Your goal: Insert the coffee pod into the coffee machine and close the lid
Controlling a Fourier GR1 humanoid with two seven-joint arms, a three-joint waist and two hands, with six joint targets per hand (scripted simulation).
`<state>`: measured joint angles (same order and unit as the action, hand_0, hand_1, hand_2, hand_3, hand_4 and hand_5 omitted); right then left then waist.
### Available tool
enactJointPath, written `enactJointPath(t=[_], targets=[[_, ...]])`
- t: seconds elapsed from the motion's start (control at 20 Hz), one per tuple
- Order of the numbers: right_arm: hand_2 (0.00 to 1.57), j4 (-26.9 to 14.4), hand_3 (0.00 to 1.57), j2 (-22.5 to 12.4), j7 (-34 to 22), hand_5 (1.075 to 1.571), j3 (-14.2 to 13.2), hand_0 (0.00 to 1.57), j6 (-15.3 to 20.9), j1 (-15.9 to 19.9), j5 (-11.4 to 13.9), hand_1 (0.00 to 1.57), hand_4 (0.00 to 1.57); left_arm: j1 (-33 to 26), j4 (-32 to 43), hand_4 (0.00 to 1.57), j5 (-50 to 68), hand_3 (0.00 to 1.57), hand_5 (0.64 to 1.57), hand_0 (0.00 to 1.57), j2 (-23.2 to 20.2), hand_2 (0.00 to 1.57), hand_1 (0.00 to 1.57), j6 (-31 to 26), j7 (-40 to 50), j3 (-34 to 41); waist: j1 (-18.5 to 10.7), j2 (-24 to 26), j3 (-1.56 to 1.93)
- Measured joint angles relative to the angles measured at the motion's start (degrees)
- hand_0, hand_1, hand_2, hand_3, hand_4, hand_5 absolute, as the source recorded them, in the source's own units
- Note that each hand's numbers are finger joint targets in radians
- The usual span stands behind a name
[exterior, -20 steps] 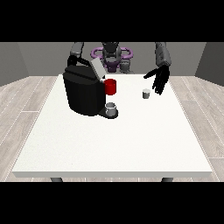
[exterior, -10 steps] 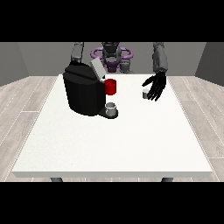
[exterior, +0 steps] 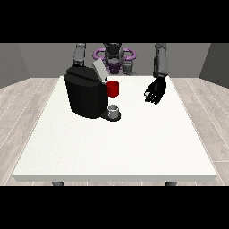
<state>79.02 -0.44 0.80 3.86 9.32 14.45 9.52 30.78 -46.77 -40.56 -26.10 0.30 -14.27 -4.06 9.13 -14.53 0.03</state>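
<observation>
The white table (exterior: 134, 147) carries a black coffee machine (exterior: 85, 95) at the view's left, with its grey lid (exterior: 99, 70) tilted up, a red part (exterior: 113, 88) at its front and a small grey cup (exterior: 114, 109) on its base. The hand at the view's right (exterior: 156, 91) hangs over the table well apart from the machine, its fingers (exterior: 151, 97) curled downward. The coffee pod is not visible, perhaps hidden under this hand; I cannot tell if the fingers hold it.

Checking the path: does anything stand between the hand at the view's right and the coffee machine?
Nothing visible: bare table lies between the hand and the coffee machine, whose lid stands open.
</observation>
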Motion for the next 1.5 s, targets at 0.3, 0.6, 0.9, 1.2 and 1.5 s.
enactJointPath(t=[0.3, 0.6, 0.9, 1.2, 1.5], targets=[[0.0, -2.44, 0.0, -0.62, 0.63, 1.571, -1.43, 0.0, -0.59, 0.55, -1.41, 0.0, 0.0, 1.15, 3.12, 0.39, -5.32, 0.85, 1.571, 0.73, -0.4, 0.96, 0.73, -1.38, 0.71, -2.79, -0.32, 1.12, 0.07], [0.0, -4.95, 0.0, -1.77, -0.03, 1.571, -2.57, 0.0, -0.5, 0.28, -1.21, 0.0, 0.0, 2.67, 6.71, 0.39, -7.9, 1.09, 1.571, 1.12, 0.86, 1.2, 1.12, -2.81, 0.22, -2.93, -0.91, 3.24, 0.0], [0.0, -7.47, 0.0, -1.97, 0.66, 1.571, -3.07, 0.0, 1.61, -0.33, 0.82, 0.0, 0.0, 4.63, 7.88, 0.49, -7.3, 1.35, 1.571, 1.43, 2.35, 1.42, 1.43, -2.56, -3.05, -0.95, -1.93, 4.27, -0.04], [0.0, -9.95, 0.0, -1.82, 0.55, 1.571, -3.37, 0.0, 2.25, -0.75, 1.51, 0.0, 0.0, 7.34, 7.15, 0.5, -4.5, 1.32, 1.571, 1.4, 3.73, 1.39, 1.4, -8.38, -3.88, 1.09, -2.66, 7.28, -0.03], [0.0, -13.38, 0.0, -2.8, 2.54, 1.571, -4.52, 0.0, 0.98, 0.01, 1.0, 0.0, 0.0, 12.21, 4.61, 0.54, -4.01, 1.33, 1.571, 1.4, 5.39, 1.39, 1.4, -15.19, 0.0, 1.09, -2.7, 9.72, -0.02]])
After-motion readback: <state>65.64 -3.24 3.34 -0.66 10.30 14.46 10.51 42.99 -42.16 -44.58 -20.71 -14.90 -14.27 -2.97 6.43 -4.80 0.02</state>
